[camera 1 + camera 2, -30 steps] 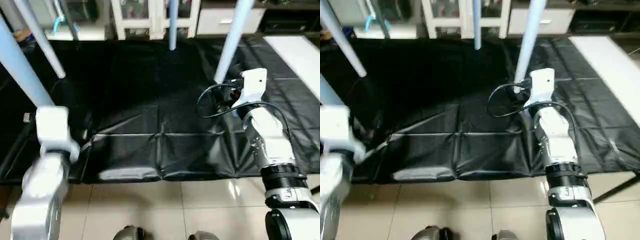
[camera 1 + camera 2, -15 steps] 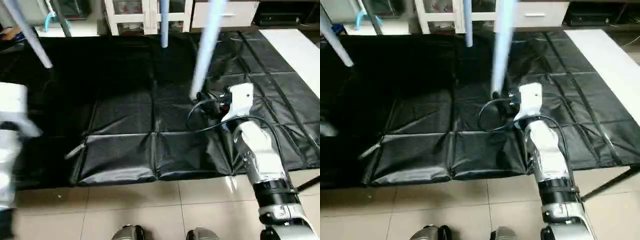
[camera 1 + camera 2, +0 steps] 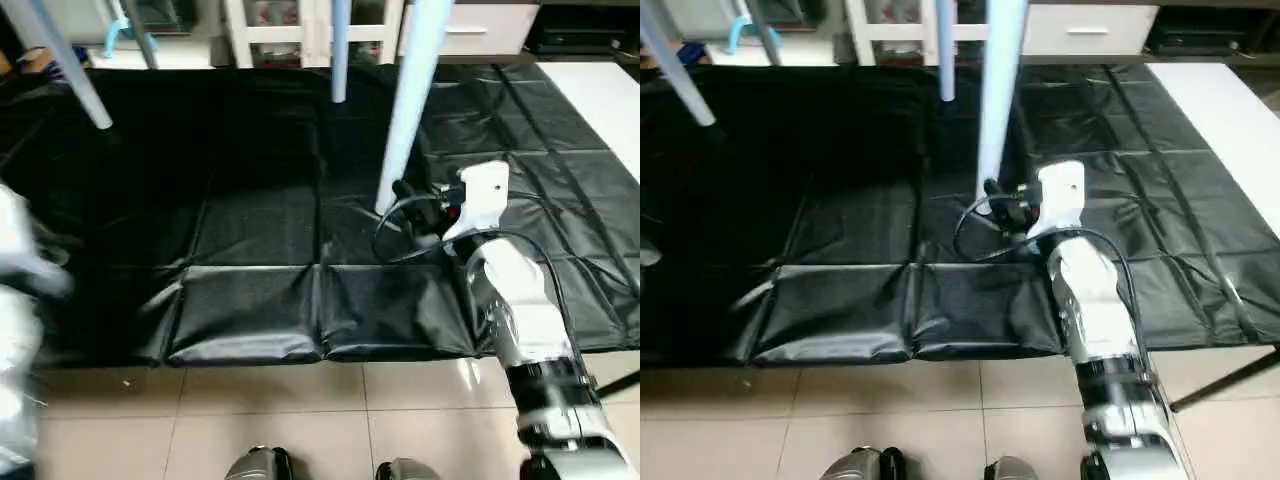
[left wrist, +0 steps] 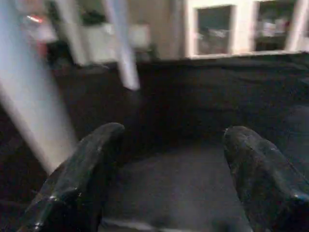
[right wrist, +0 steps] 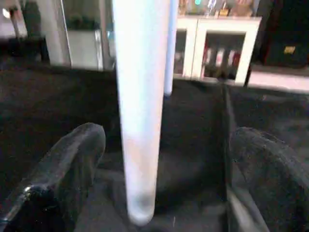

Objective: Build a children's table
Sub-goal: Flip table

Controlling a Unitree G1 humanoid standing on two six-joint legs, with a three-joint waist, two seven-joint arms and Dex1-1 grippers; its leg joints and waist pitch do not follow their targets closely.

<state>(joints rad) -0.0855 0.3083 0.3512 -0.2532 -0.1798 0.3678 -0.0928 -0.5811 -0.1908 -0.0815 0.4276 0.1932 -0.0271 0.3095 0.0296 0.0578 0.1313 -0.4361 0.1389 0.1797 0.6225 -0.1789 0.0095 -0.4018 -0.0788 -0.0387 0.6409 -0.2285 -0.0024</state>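
While the children's table stands over a black mat on a work table above the tiled floor, its white tube legs come down from above the head views, so the tabletop itself cannot be seen. One leg stands near the middle of the mat with its foot on the black surface, and a second leg stands further back, close to the mat's far edge. A third leg slants down at the far left side. The right end effector reaches toward the foot of the near leg; its two black fingers stand wide apart with the leg between them, and they do not touch it, so nothing is gripped. The left end effector is released as well, its fingers spread with only the dark mat between them, and a pale leg stands just beside it. Behind the mat there is white furniture with glass doors. A white board lies at the right side of the mat.
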